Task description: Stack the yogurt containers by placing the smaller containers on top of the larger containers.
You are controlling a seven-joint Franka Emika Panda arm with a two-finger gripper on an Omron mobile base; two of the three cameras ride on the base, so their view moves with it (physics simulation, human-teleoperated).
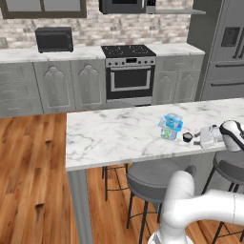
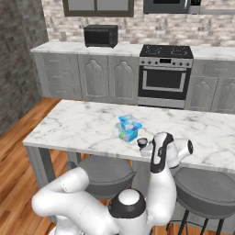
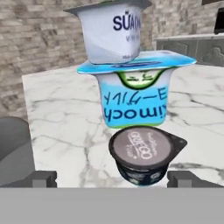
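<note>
Tapering glossy tubs [image 3: 133, 94] stacked on veined marble [image 3: 65, 113]

A white marble island counter [image 1: 109, 138] runs across the room above the wood floor. On it, toward its near right edge, stands a pale green-labelled tub [image 1: 168, 133] with a blue rim. Just beside that, nearer the edge, sits a small dark cup [image 1: 187, 137] with a grey lid, not touching the tub.
</note>
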